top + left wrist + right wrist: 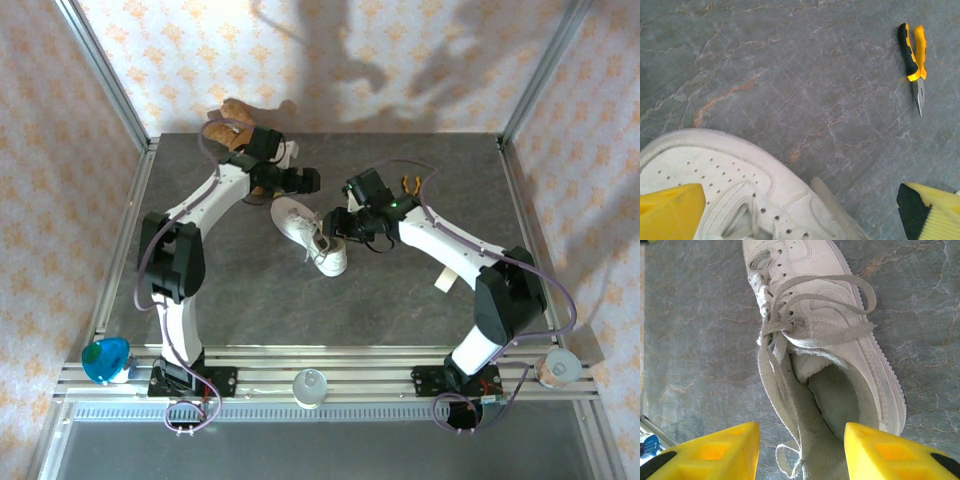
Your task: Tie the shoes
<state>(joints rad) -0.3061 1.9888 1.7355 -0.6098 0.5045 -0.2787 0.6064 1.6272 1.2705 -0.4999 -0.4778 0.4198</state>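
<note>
The white shoe point(312, 236) lies in the middle of the grey table, toe toward the far left. My left gripper point(300, 182) hangs just beyond the toe. In the left wrist view its yellow fingers point(670, 212) stand wide open, with the perforated toe point(735, 175) below them and nothing held. My right gripper point(342, 224) is over the heel end. It point(802, 452) stands open astride the shoe's point(840, 320) left collar wall, one finger outside and one over the dark opening. Loose white laces point(815, 295) loop across the eyelets.
Yellow-and-black pliers point(914, 60) lie on the table point(400, 300) beyond the shoe, at the far right of it point(410, 185). A brown teddy bear point(232, 122) sits at the back behind my left arm. Metal frame posts border the table on both sides.
</note>
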